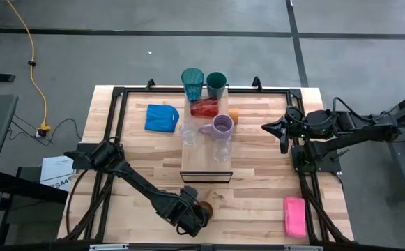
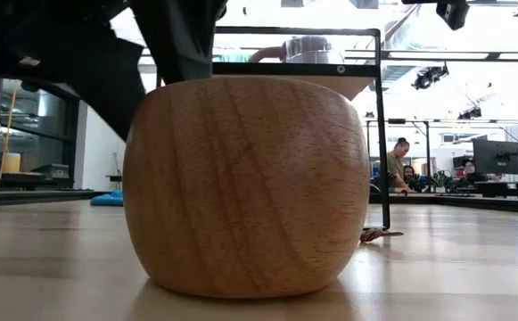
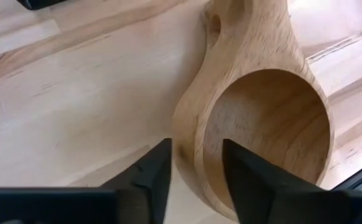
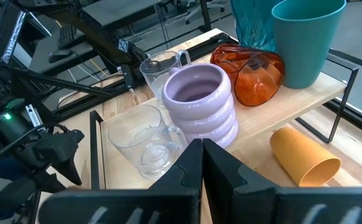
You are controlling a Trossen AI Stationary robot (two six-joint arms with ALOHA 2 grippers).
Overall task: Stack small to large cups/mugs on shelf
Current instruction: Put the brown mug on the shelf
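Note:
A tan wooden mug (image 1: pixel 204 208) (image 2: pixel 245 178) (image 3: pixel 261 112) stands on its base on the table near the front edge. My left gripper (image 1: pixel 196 216) (image 3: pixel 196 146) is above it, pointing steeply down and open, with one finger inside the mug and one outside. The shelf (image 1: pixel 205 166) carries a teal tumbler (image 1: pixel 192 84), a dark green cup (image 1: pixel 216 84), a red cup (image 1: pixel 204 107) on its side, a lavender mug (image 1: pixel 222 125) and two clear glasses (image 1: pixel 190 132) (image 1: pixel 221 148). An orange cup (image 1: pixel 234 115) lies beside it. My right gripper (image 1: pixel 266 127) (image 4: pixel 200 146) waits shut at the right. My left gripper straddles the mug's wall (image 3: pixel 190 158) about a quarter turn round from the handle (image 3: pixel 221 25), coming from above. The outer finger (image 3: pixel 152 174) stands right at the outer wall; whether it touches I cannot tell. A strip of the hollow still shows beside the inner finger (image 3: pixel 249 180).
A blue cloth (image 1: pixel 162 117) lies left of the shelf and a pink sponge (image 1: pixel 294 215) near the front right corner. The shelf's black frame post (image 2: pixel 382 134) stands just behind the mug. Bare tabletop lies between the mug and the sponge.

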